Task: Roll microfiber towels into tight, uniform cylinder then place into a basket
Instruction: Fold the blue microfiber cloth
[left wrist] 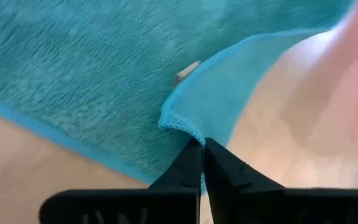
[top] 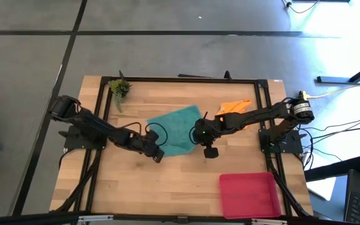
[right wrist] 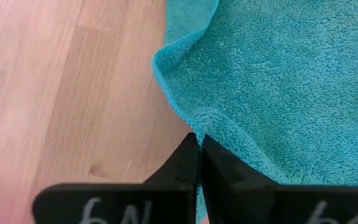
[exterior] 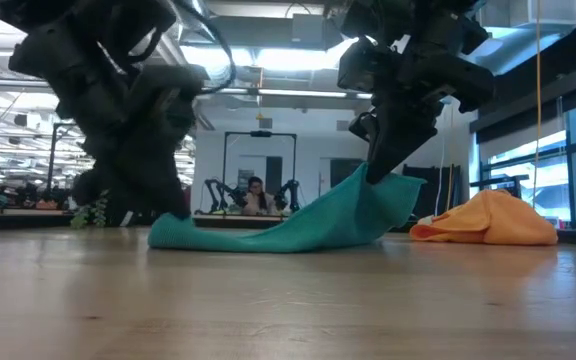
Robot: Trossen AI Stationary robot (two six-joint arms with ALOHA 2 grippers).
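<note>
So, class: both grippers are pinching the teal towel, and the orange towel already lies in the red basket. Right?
Not quite. The high view shows the orange towel on the table behind the right arm, and nothing in the basket. Both the left gripper and right gripper do pinch the teal towel.

A teal microfiber towel (top: 175, 130) with a lighter blue hem, a bright orange microfiber towel (top: 234, 107), a red-pink plastic basket (top: 249, 194), pale wooden table (top: 136, 181).

High view is looking straight down; low view is facing level across the table (top: 136, 187). Wrist cameras are sitting close, all sharing the teal towel (top: 175, 130).
</note>
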